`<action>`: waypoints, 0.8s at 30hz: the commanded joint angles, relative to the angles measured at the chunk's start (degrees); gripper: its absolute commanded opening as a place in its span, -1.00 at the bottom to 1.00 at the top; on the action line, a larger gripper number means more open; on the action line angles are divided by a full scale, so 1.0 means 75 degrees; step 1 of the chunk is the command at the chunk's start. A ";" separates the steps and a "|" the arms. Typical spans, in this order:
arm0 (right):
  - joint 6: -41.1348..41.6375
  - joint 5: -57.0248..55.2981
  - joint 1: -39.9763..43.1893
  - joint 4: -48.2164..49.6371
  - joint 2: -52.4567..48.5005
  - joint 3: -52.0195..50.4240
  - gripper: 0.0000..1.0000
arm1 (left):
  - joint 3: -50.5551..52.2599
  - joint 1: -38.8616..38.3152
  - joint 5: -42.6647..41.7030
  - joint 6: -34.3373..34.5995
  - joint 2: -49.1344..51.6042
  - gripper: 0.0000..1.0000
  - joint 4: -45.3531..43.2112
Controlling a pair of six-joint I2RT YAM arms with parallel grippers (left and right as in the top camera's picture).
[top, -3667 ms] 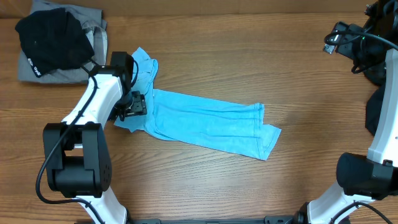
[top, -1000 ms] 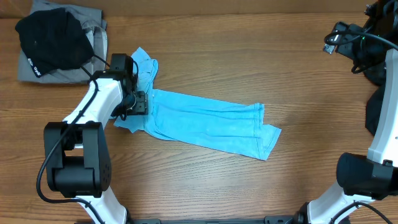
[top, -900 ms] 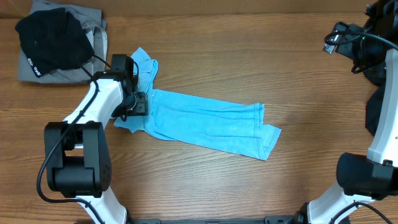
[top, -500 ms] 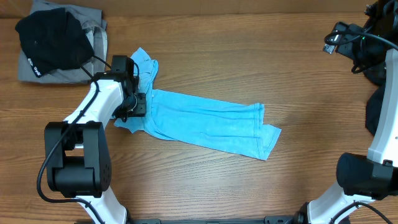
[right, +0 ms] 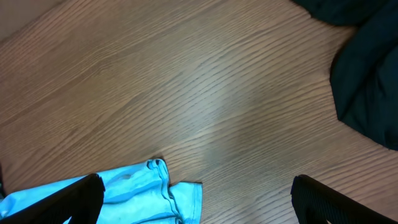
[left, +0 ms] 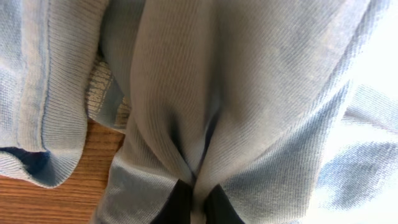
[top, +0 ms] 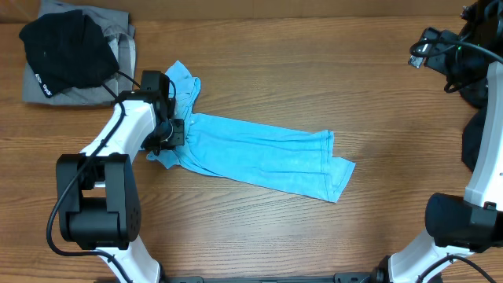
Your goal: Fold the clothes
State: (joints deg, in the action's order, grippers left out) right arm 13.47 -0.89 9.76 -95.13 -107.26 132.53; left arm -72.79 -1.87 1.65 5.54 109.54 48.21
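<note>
Overhead, change: the left pincer (top: pixel 174 132) stood apart a second ago and is now clamped on the collar end of the light-blue T-shirt (top: pixel 259 153). The shirt's near-left corner has drawn in a little towards it.
Overhead, position: the shirt lies as a long, narrow strip across the middle of the counter (top: pixel 314 79), sloping down to the right. A black garment (top: pixel 63 51) sits on a grey garment (top: pixel 39 93) at the far-left corner, well apart from it.
Overhead, meaning: the grasp looks made, so a lift or drag of this end, to fold it or straighten it, is probably the next step. The fold is not yet done.
Overhead, writing: a small white print (top: pixel 43 82) on the black garment is too small to read. No lettering shows on the blue shirt.
Left wrist, grip: both dark fingers (left: pixel 177 202) are pressed together with a ridge of blue knit pinched between them. Creases fan upward from the pinch.
Left wrist, labels: the ribbed collar (left: pixel 65 74) lies to the left, with a pale woven patch (left: pixel 102 93) beside it. No text on it is legible.
Right wrist, pincer: the right pincer (right: pixel 199 199) is wide apart and empty, hanging high above bare wood.
Right wrist, cloth: the shirt's far end (right: pixel 143 186) shows at the bottom edge. A dark garment (right: pixel 367 81) lies at the right, and no writing shows on either.
</note>
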 commanded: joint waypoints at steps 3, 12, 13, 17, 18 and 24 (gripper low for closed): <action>0.0029 -0.0073 0.0035 0.0041 0.0058 0.0000 1.00 | -0.0201 -0.0003 -0.0032 0.0125 -0.0023 -0.92 0.0119; 0.0029 -0.0073 0.0035 0.0041 0.0058 0.0000 1.00 | -0.0580 -0.0003 -0.0134 0.0315 -0.0041 -0.92 0.0405; 0.0029 -0.0073 0.0035 0.0044 0.0058 0.0000 1.00 | -0.0638 -0.0003 -0.0210 0.0312 -0.0044 -0.92 0.0478; 0.0026 -0.0076 0.0035 0.0038 0.0058 0.0000 1.00 | -0.0775 -0.0003 -0.0224 0.0312 -0.0064 -0.92 0.0542; 0.0026 -0.0076 0.0035 0.0038 0.0058 0.0000 1.00 | -0.0781 -0.0003 -0.0224 0.0312 -0.0064 -0.89 0.0539; 0.0029 -0.0073 0.0035 0.0041 0.0058 0.0000 1.00 | -0.0781 -0.0003 -0.0224 0.0312 -0.0064 -0.78 0.0539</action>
State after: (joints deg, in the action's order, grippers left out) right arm 13.50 -0.89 9.76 -95.13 -107.26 132.53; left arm -77.30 -1.87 0.60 7.35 109.54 52.31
